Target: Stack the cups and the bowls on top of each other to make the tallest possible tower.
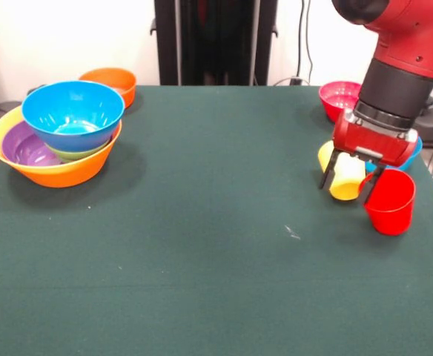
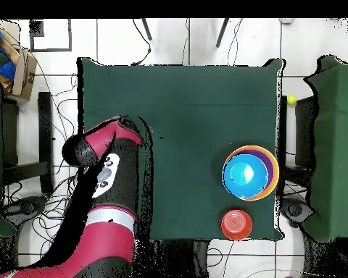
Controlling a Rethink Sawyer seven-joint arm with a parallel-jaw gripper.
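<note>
Yellow cup lies at right in the front view, behind the open gripper fingers, not yet clamped; red cup just beside. Line up with a cup before closing. Overhead, the tower sits right; the arm hides the gripper.

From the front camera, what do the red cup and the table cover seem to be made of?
The red cup looks like smooth moulded plastic with a slight gloss: even colour, thin rim and soft highlights on its wall. The table cover looks like dark green cloth, perhaps felt: matte, no reflections, with small pale specks of lint. Neither can be confirmed by sight alone.
</note>
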